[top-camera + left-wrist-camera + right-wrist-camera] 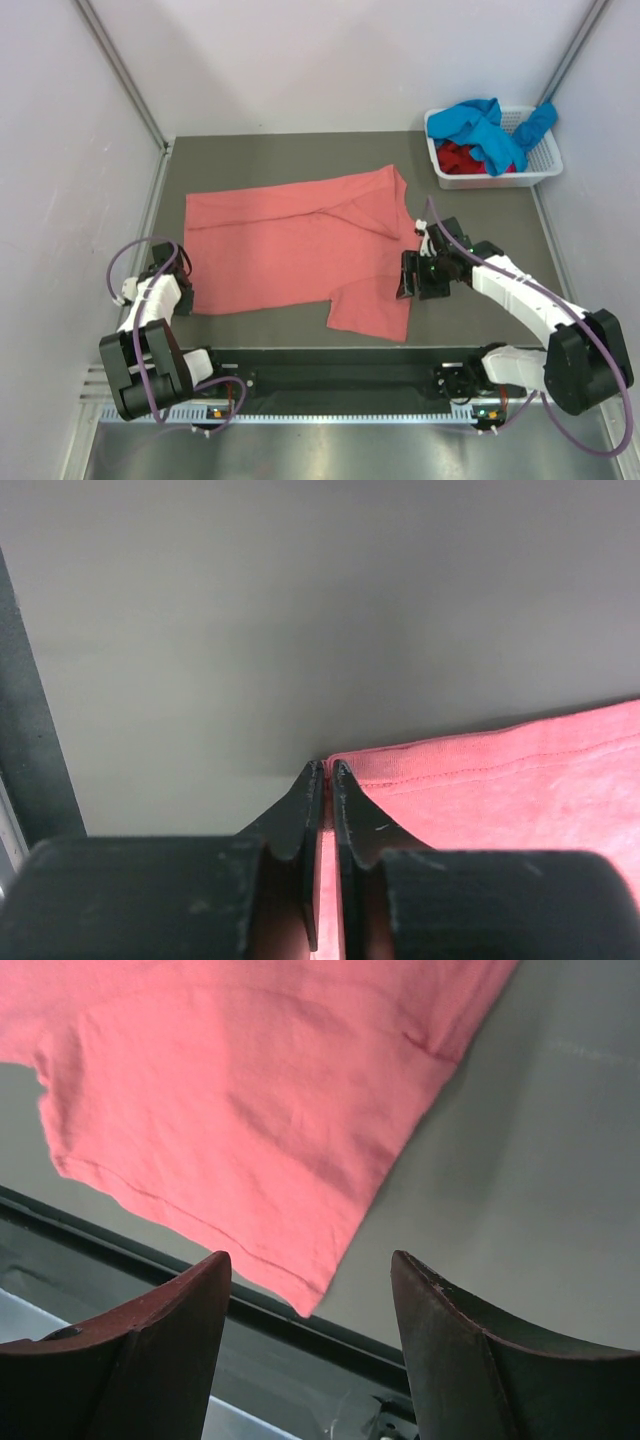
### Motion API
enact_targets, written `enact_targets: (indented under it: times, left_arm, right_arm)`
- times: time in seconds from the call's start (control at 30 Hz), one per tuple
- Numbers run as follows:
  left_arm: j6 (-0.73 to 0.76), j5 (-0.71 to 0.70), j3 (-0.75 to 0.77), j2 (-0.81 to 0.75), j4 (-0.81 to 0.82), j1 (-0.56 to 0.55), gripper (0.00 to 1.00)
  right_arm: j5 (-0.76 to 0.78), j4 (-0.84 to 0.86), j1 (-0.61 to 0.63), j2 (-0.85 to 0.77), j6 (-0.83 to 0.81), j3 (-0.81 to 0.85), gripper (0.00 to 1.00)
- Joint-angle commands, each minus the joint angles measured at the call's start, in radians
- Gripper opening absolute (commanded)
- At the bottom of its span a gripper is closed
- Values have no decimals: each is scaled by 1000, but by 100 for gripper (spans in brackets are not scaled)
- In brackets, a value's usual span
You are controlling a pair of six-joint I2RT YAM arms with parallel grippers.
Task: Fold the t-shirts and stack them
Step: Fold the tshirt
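The salmon-pink t-shirt (290, 250) lies spread on the grey table, with one sleeve folded over near its right end. My left gripper (187, 292) is at the shirt's near left corner. In the left wrist view the left gripper (327, 768) is shut on that corner of the salmon cloth (520, 780). My right gripper (408, 276) is just right of the shirt's near right flap. In the right wrist view the right gripper (310, 1257) is open and empty, with the flap's corner (250, 1090) ahead of it.
A white slotted basket (545, 165) stands at the far right and holds a bright blue shirt (490, 125) and a dark red shirt (460, 158). The table's black front rail (330, 360) runs close below the shirt's flap. Walls enclose the table on three sides.
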Motion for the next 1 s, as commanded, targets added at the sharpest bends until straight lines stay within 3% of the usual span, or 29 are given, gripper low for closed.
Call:
enact_targets:
  times: [0.0,0.03,0.23,0.63,0.97]
  left_arm:
    - [41,22,-30,15,20,2,4]
    - [51,28,-31,12,20,2,0]
    - [83,59,-42,-5,-18,4,0]
    - [127,13,-93,-146,-55,2,0]
    - [121,-4,-102,-173,-54,4,0]
  right_arm:
    - [-2,-14,-13,-52,8,-49,66]
    - [-10,-19,-13,-59,13,-61,66]
    - [-160,-26,-11,-121,112,-171,63]
    - [-180,122,21,-253,325,-429,47]
    - [-102,181,26,-149,356,-382,43]
